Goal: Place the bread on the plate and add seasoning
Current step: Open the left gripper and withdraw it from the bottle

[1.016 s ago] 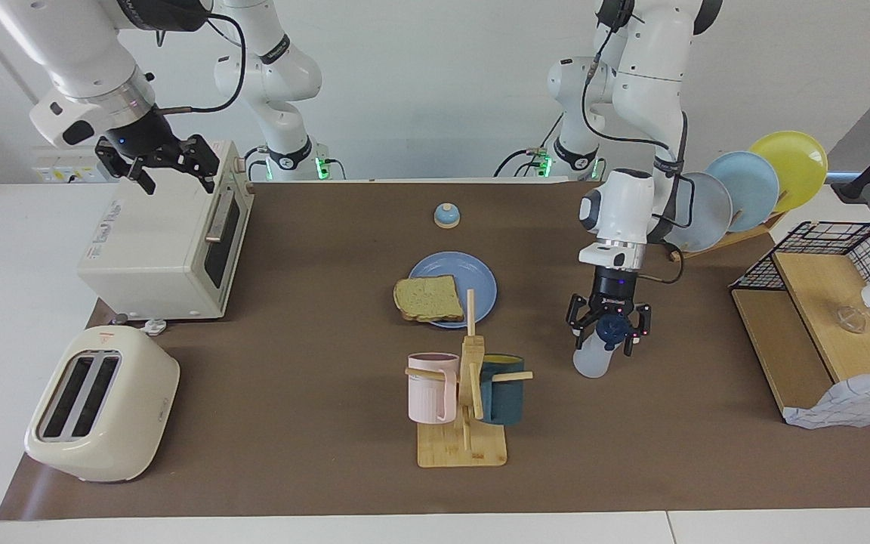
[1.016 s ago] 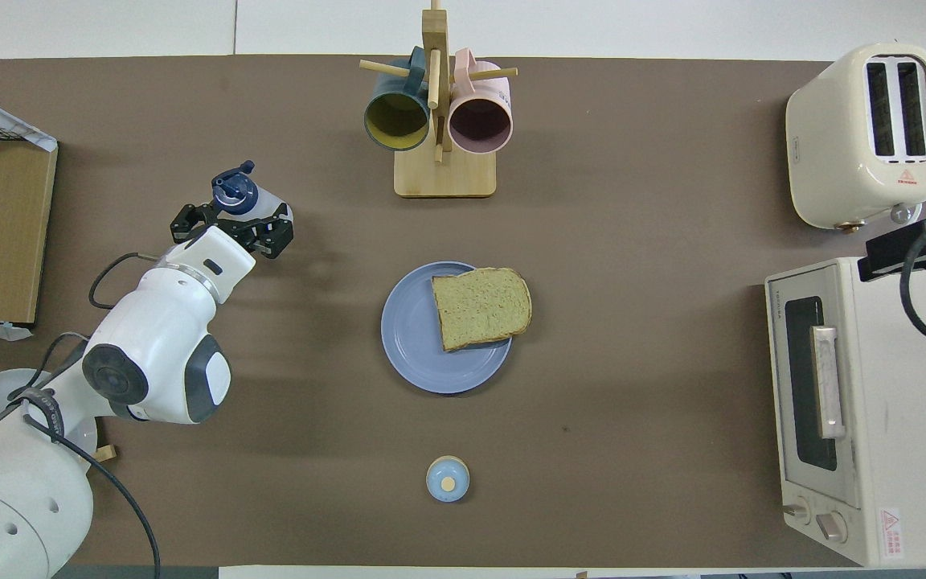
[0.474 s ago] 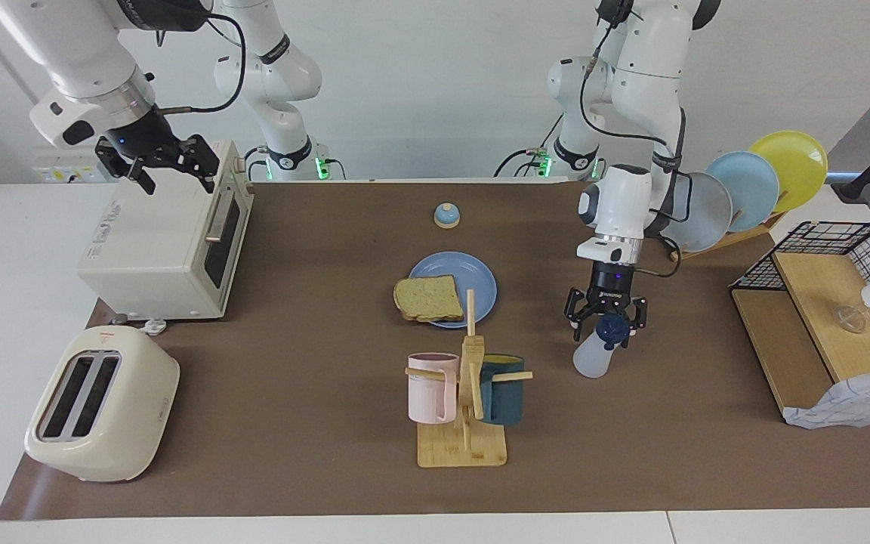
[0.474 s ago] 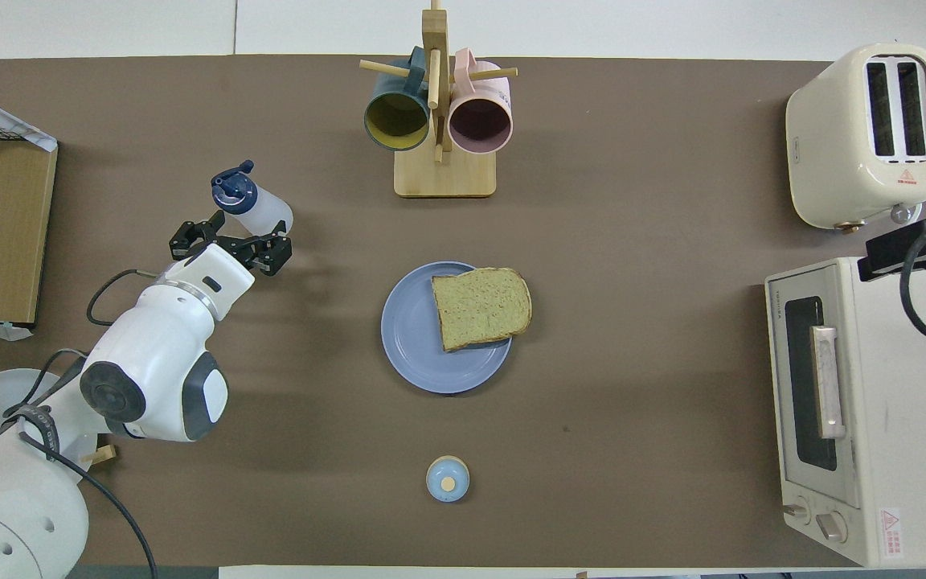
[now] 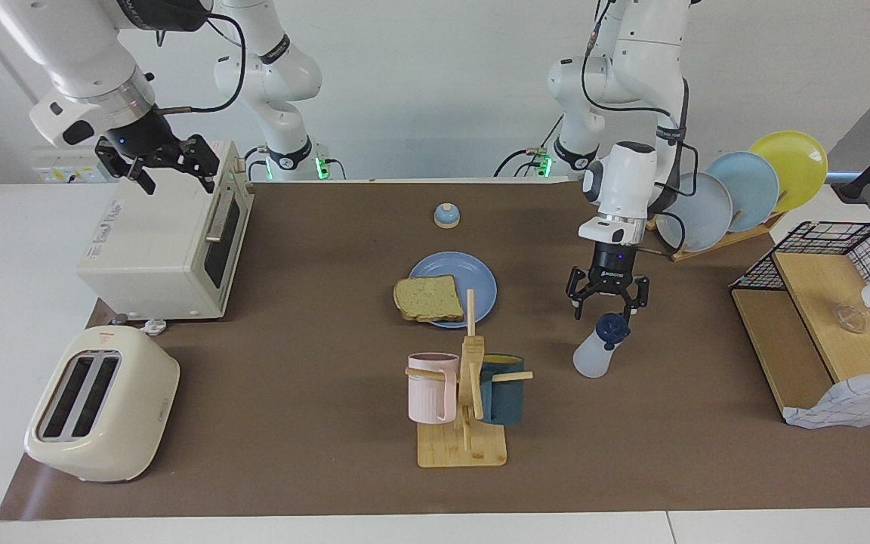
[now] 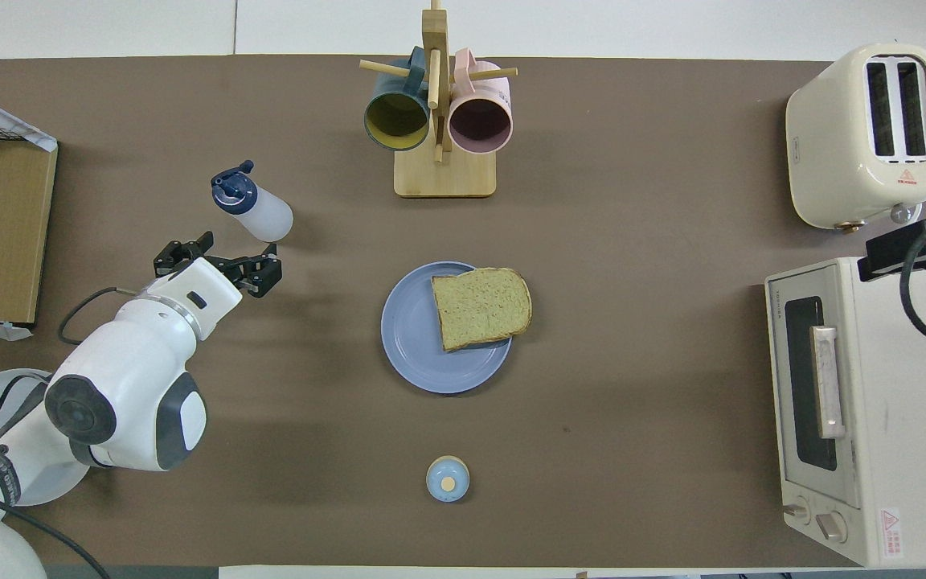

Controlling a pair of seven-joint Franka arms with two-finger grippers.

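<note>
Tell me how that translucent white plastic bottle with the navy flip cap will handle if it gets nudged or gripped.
The translucent white plastic bottle with the dark navy flip cap stands tall on a narrow base, so a sideways nudge would probably tip it. Its round body would likely roll once down. The thin-looking plastic suggests it is light and may flex under a firm squeeze.

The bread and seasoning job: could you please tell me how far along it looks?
Done: the bread lies on the plate, overhanging its rim. In hand: nothing; the open left tool is low beside the standing seasoning, and the right tool waits open over the toaster oven. Whether seasoning was added cannot be told.
</note>
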